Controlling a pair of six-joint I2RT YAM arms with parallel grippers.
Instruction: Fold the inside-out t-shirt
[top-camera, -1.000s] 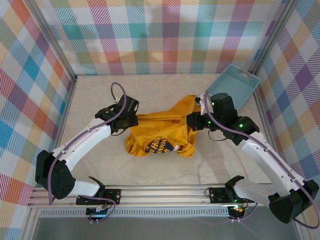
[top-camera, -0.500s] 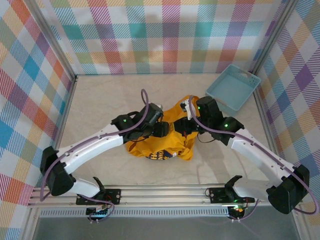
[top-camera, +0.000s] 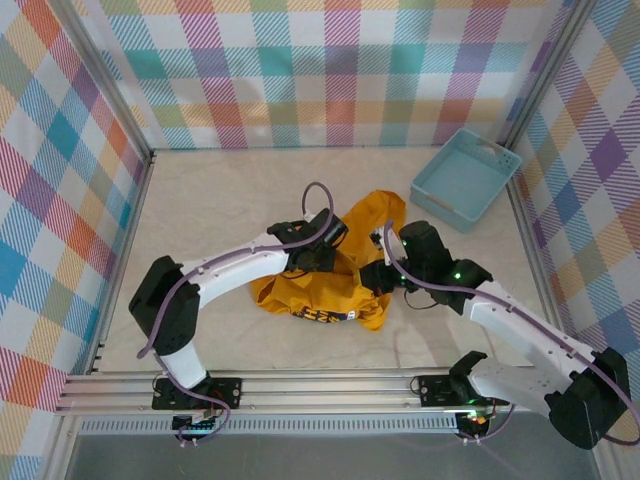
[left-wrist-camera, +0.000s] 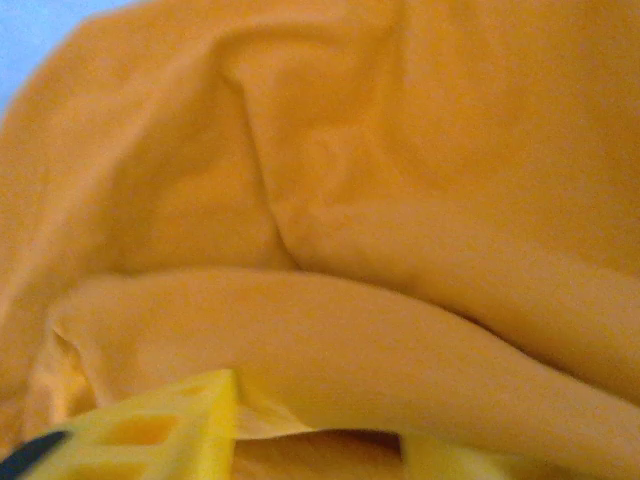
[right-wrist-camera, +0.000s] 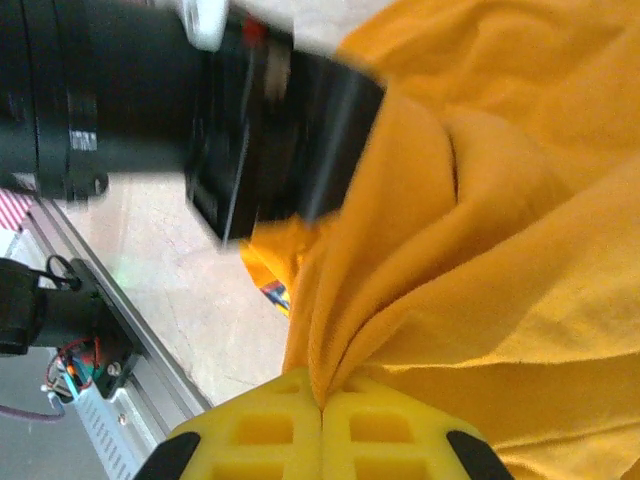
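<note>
Though left jaws' state is unclear, right jaws pinch the crumpled mustard-orange t-shirt

Bright, even light, faint soft shadows. Top view sharp. Wrist views blurred; t-shirt folds out of focus.

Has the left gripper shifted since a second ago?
Yes. The left gripper has travelled rightward across the t-shirt, ending closer to the light blue basket.
</note>
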